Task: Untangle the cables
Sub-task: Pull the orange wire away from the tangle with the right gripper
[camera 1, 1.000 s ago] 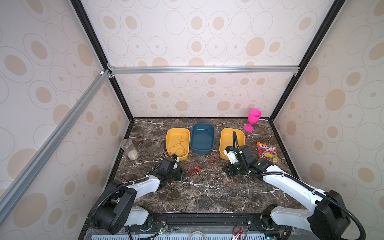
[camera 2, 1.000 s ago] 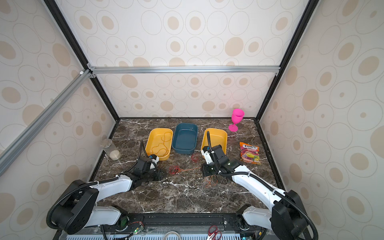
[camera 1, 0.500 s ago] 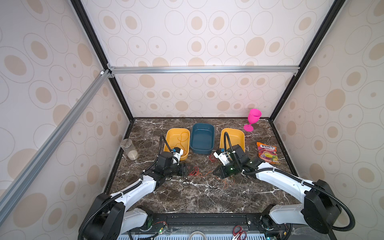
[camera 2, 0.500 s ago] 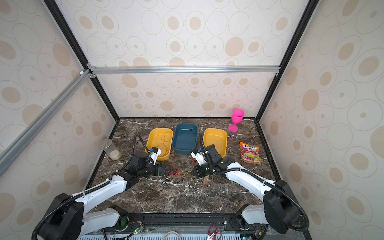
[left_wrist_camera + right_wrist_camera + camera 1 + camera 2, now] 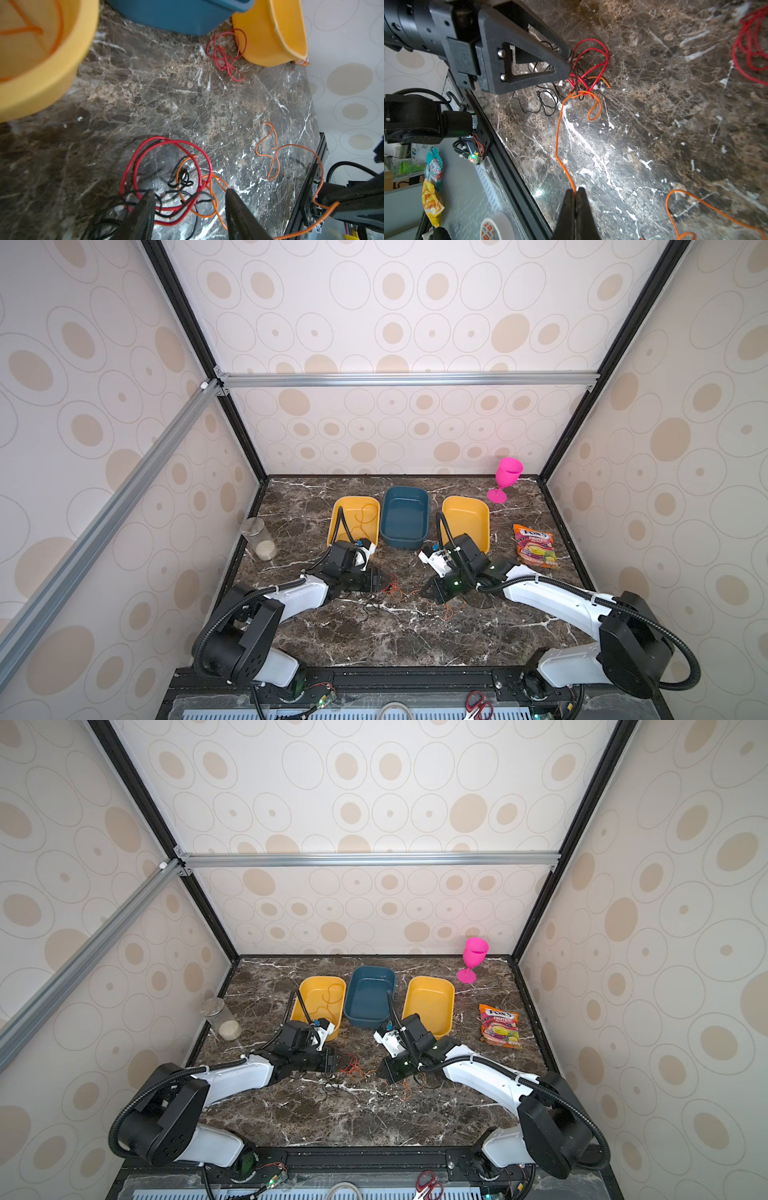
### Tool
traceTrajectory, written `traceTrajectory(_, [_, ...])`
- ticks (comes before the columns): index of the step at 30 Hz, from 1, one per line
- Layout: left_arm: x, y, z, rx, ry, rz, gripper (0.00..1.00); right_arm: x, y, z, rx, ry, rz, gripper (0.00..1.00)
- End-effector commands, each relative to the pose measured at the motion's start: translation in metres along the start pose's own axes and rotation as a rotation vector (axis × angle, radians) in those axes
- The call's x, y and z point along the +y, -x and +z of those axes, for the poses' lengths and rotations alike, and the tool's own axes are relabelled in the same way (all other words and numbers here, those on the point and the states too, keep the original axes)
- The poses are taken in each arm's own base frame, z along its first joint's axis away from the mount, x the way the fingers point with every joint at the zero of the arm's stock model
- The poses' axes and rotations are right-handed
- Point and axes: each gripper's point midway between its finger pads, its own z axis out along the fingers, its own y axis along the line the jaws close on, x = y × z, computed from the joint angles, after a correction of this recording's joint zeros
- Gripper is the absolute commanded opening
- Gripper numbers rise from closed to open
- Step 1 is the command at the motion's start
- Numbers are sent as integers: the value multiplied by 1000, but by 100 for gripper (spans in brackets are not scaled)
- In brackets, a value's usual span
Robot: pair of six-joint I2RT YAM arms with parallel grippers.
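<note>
We find the cables (image 5: 182,178) in a knot of red, black and orange loops on the marble table (image 5: 395,639), on the near side of the trays and between the two arms in both top views. The left gripper (image 5: 189,194) stands low over this knot with its jaws parted at a middling width. Strands lie between them, and we see none pinched. One orange cable (image 5: 557,135) runs out of the knot to the right gripper (image 5: 576,190), whose jaws are pressed together on it.

A separate red bundle (image 5: 225,56) lies at the foot of the right yellow tray (image 5: 270,41), near the blue tray (image 5: 176,16) — well apart from the knot. Another orange strand (image 5: 31,29) lies looped inside the left yellow tray (image 5: 41,83).
</note>
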Motion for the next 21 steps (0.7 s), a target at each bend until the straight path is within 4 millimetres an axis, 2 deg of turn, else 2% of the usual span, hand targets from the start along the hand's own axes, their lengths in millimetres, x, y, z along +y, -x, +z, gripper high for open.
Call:
traceTrajectory(1, [-7,5,7,-1,-11,64,53,1,3,2,-1,-13,-20,0])
traceTrajectory(3, [-5,-1,12,11,-6,59,51,1,3,4,1,-11,-17,0])
traceTrajectory(6, [-4,-5,16,18,-2,46,43,2,2,6,15,-10,-20,0])
traceTrajectory(11, [4,-13,21,34,27,30,20,-1,-3,8,47,-37,-46,0])
traceTrajectory(15, [1,-9,18,14,15,26,0,-6,-5,9,57,-64,-52,0])
traceTrajectory(21, [-7,7,5,-58,25,17,0,-19,-8,4,51,-143,-52,0])
